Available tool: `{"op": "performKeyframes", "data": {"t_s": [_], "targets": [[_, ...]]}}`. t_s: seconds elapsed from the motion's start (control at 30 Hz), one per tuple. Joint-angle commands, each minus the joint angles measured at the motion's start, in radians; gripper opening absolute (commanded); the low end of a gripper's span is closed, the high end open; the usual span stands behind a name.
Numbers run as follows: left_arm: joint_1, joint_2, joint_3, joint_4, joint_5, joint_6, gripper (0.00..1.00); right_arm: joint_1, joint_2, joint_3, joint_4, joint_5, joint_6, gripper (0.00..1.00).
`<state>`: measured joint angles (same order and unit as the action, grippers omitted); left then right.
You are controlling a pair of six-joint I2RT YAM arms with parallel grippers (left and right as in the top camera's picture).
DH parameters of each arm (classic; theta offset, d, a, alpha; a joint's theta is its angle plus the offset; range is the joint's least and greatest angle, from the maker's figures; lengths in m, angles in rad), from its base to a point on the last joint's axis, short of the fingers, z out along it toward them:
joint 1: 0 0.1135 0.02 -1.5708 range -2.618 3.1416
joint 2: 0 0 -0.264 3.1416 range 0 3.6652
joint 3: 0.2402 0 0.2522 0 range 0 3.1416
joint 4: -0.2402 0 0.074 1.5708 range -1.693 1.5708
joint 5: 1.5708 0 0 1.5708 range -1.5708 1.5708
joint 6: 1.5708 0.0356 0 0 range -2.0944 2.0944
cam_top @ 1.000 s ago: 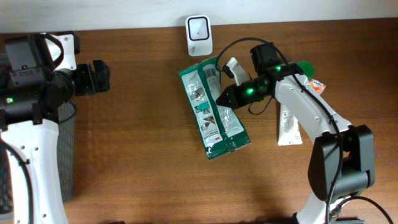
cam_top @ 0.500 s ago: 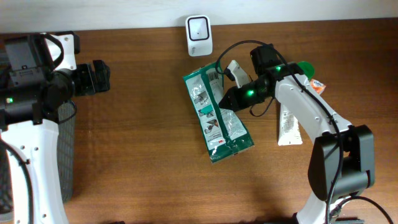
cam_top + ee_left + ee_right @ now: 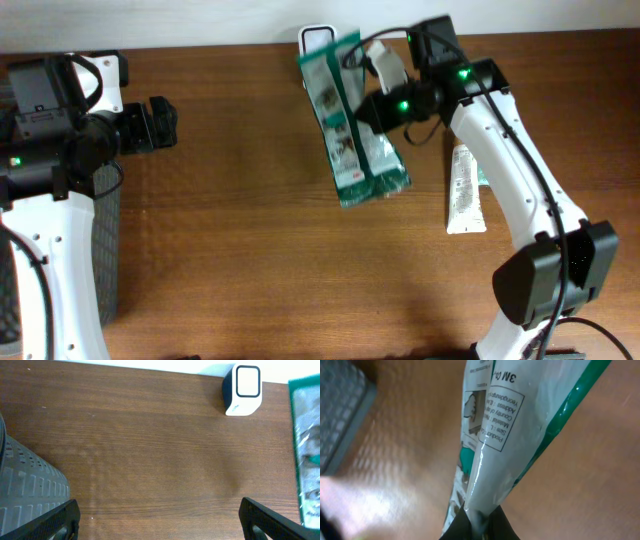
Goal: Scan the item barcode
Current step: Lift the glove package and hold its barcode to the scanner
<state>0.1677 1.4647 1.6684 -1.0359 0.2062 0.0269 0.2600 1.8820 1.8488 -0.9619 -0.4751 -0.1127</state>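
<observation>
The item is a green and white plastic packet (image 3: 350, 120) held up off the table, and its top edge overlaps the white barcode scanner (image 3: 314, 36) at the back edge. My right gripper (image 3: 372, 108) is shut on the packet's right side. The right wrist view shows the packet (image 3: 495, 435) pinched between the black jaws of that gripper (image 3: 479, 522), with a printed label facing the camera. My left gripper (image 3: 165, 122) stands open and empty at the far left. In the left wrist view, the left gripper (image 3: 160, 520) points at bare table, with the scanner at the upper right and the packet (image 3: 306, 450) at the right edge.
A white tube (image 3: 465, 200) lies on the table under the right arm. A grey perforated basket (image 3: 105, 250) stands at the left edge, below the left arm, and its rim (image 3: 30, 485) shows in the left wrist view.
The right gripper has lifted the packet off the table and carried it back toward the scanner, which it now partly covers. The left arm has not moved.
</observation>
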Motion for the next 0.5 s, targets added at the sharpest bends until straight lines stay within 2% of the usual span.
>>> {"op": "performKeyframes", "data": {"t_s": [0.0, 0.2, 0.47], "targets": [[-0.001, -0.008, 0.013, 0.002, 0.015, 0.012, 0.99, 0.05, -0.024, 0.055, 0.032, 0.061, -0.022, 0.04], [-0.001, -0.008, 0.013, 0.002, 0.015, 0.012, 0.99, 0.061, -0.026, 0.06, 0.101, -0.245, -0.039, 0.04], [-0.001, -0.008, 0.013, 0.002, 0.015, 0.012, 0.99, 0.059, -0.035, 0.07, 0.051, -0.194, -0.048, 0.04]]}}
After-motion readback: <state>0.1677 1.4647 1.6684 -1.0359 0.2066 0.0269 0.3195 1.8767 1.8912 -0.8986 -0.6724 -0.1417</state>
